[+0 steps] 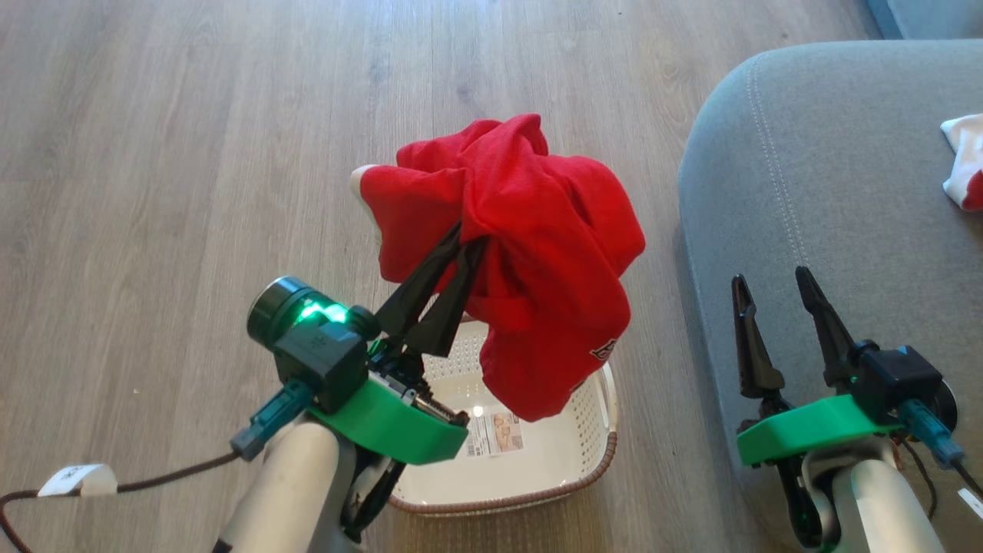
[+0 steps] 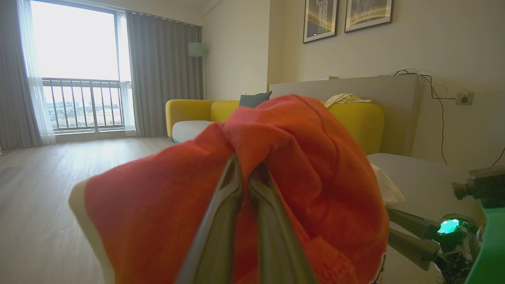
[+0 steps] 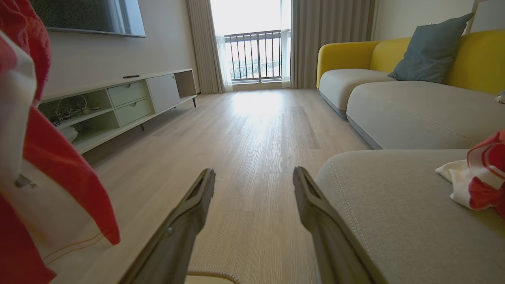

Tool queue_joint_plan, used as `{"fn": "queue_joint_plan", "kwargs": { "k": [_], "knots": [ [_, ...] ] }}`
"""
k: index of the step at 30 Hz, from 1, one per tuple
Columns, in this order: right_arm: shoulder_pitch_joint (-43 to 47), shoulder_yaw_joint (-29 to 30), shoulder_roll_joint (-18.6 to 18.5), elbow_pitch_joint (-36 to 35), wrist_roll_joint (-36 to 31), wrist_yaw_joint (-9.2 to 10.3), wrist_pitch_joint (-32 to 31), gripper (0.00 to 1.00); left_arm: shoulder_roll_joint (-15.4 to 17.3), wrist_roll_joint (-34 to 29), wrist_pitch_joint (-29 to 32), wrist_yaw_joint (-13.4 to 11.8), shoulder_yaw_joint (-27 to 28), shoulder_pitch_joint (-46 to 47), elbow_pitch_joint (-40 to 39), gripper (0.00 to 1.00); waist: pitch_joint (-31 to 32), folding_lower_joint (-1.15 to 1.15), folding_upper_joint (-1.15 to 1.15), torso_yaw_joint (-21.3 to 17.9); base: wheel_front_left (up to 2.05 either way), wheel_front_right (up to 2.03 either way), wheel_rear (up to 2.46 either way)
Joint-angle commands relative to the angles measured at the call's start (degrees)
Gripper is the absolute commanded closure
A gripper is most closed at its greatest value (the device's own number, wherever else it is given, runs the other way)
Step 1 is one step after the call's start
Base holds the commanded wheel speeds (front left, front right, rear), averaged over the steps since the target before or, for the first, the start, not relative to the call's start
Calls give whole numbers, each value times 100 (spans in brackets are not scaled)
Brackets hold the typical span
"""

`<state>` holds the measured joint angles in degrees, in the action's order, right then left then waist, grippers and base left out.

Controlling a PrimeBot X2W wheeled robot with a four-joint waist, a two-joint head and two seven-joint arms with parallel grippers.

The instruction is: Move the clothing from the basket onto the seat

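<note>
Red garment [image 1: 530, 253] is hanging bunched in the air, right above the basket [image 1: 499, 507], its lower end dangling over the basket's far right part; whether it is touching the rim I cannot tell; left gripper [image 1: 463, 238] is pinching it, fingers pressed together with the tips buried in the folds; basket is sitting on the wood floor [image 1: 192, 153], looking empty apart from its label; seat [image 1: 845, 192] is lying to the robot's right of the hanging cloth, just beside the basket; second garment [image 1: 966, 161], white and red, is lying on the seat further right; right gripper [image 1: 771, 276] is hovering spread wide, holding nothing, at the seat's near edge, so it is the nearer one; judging by this, the right gripper is needing to take the cloth from the left one, with the bundle hanging lengthwise downward.
</note>
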<state>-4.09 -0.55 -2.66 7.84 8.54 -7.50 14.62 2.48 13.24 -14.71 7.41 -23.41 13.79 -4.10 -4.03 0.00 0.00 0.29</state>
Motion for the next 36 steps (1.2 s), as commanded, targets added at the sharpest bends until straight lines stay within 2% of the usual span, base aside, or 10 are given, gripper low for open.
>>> {"fn": "queue_joint_plan", "kwargs": {
  "k": [1,9,15,19,25,36],
  "knots": [
    [-123,-152,-21,-214,-61,1,38,0,40,34,-29,7,238,186,-141,100,-16,0,0,-10,0,0,0],
    [-78,-652,-97,-430,-86,1,38,0,72,12,-29,7,369,254,-72,100,-119,0,0,-80,0,0,0],
    [-3,-1431,-627,-898,244,1,38,0,120,-4,-29,7,492,303,-17,100,-181,0,0,-141,0,0,0],
    [38,-1888,-1042,-1262,175,1,38,0,173,-33,-29,7,477,328,30,100,-208,0,0,-179,0,0,0],
    [41,-2421,-1383,-1582,267,1,38,0,189,-41,-29,7,411,332,64,100,-194,0,0,-222,0,0,0],
    [-129,-2628,-1393,-1428,118,1,38,0,191,-30,-29,8,71,322,119,100,-140,0,0,-174,0,0,0]
  ]
}}
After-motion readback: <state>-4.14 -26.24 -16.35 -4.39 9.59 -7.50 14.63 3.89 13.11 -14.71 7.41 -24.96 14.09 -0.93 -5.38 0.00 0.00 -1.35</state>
